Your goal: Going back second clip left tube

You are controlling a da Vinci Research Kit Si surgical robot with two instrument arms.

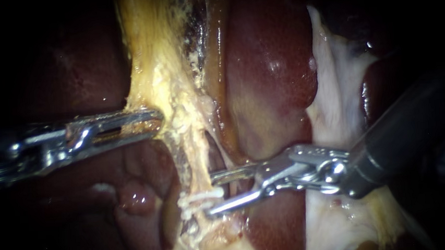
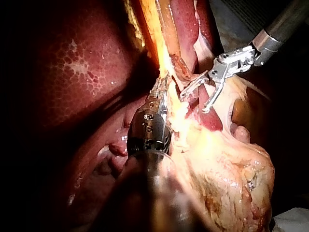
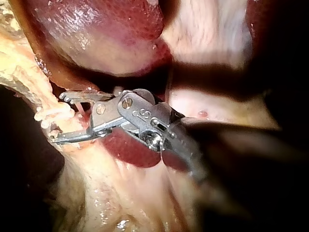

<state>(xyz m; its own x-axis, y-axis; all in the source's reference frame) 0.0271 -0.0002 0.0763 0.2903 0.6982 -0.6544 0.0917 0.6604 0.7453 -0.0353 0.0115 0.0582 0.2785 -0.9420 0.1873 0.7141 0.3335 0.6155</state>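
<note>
Two tools meet at a yellow, fatty strand (image 1: pixel 164 76) that runs down between lobes of the liver (image 1: pixel 267 59). Left tool (image 1: pixel 154 119): enters from the left, jaws closed on the upper part of the strand and holding it taut. Right tool (image 1: pixel 211 195): enters from the right, jaws parted, tips lying either side of the tube (image 1: pixel 194 163) low on the strand, gripping nothing. White clip (image 1: pixel 195 199): seated across the tube, in the gap between those parted tips; a second clip lies directly beneath it. Risk, judged from this position: with the clip inside the jaw gap, a withdrawal that drifts off line could hook a jaw on the clip or the tube and drag it loose or tear the thin strand. Closing the jaws early would pinch the clip, and a slacker or harder pull by the left tool would shift the tube against the right tool's tips. A straight pull back along the shaft looks safest. Surroundings: wet, glossy tissue, with pale membrane (image 1: pixel 339 80) on the right. No desk is visible, only a corner of pale cloth (image 2: pixel 295 220) beyond the specimen in the left wrist view, and the room behind is dark.
</note>
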